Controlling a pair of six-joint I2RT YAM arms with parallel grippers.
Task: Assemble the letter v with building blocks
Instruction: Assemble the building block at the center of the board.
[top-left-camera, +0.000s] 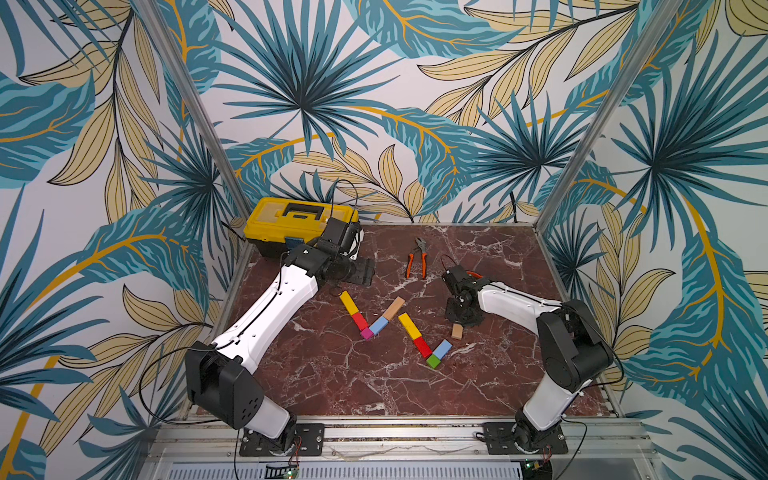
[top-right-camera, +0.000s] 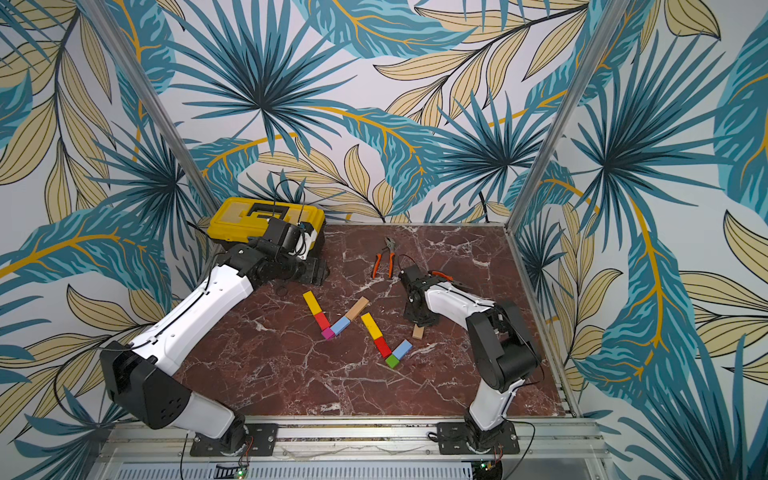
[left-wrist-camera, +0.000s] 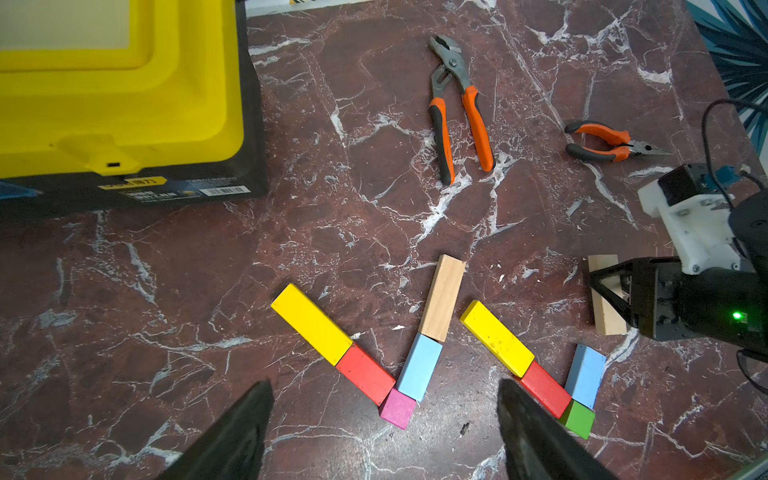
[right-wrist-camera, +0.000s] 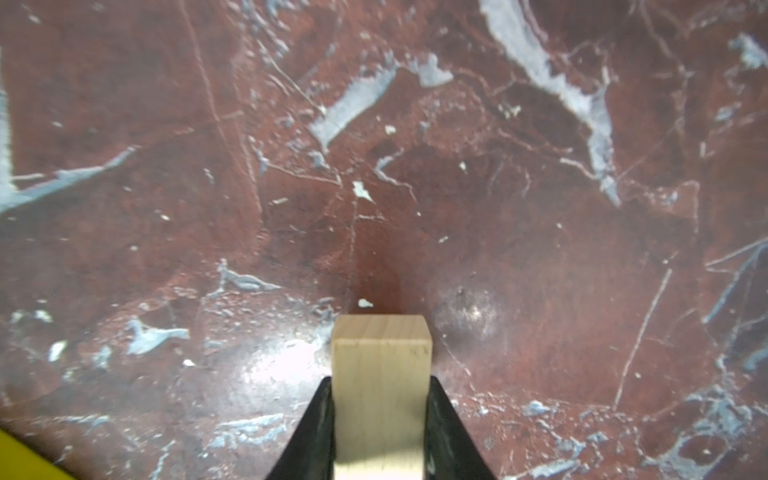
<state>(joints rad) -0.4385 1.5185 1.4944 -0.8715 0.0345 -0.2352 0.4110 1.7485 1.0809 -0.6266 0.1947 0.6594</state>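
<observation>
In both top views a five-block letter v lies mid-table: yellow bar (top-left-camera: 348, 302), red (top-left-camera: 360, 321), magenta cube (top-left-camera: 366, 333), light-blue (top-left-camera: 378, 325) and plain-wood bar (top-left-camera: 394, 308). To its right lie yellow (top-left-camera: 409, 325), red (top-left-camera: 422, 346), a green cube (top-left-camera: 433, 361) and light-blue (top-left-camera: 443, 348) building blocks. My right gripper (right-wrist-camera: 380, 399) is shut on a second plain-wood bar (right-wrist-camera: 380, 353), right of those blocks and low over the table (top-left-camera: 457, 331). My left gripper (left-wrist-camera: 384, 383) is open and empty, hovering by the toolbox, apart from the blocks.
A yellow toolbox (top-left-camera: 299, 220) stands at the back left corner, close to my left wrist. Orange-handled pliers (top-left-camera: 417, 259) lie at the back middle. Smaller orange pliers (left-wrist-camera: 602, 143) lie behind my right wrist. Metal posts frame the marble table (top-left-camera: 332, 386).
</observation>
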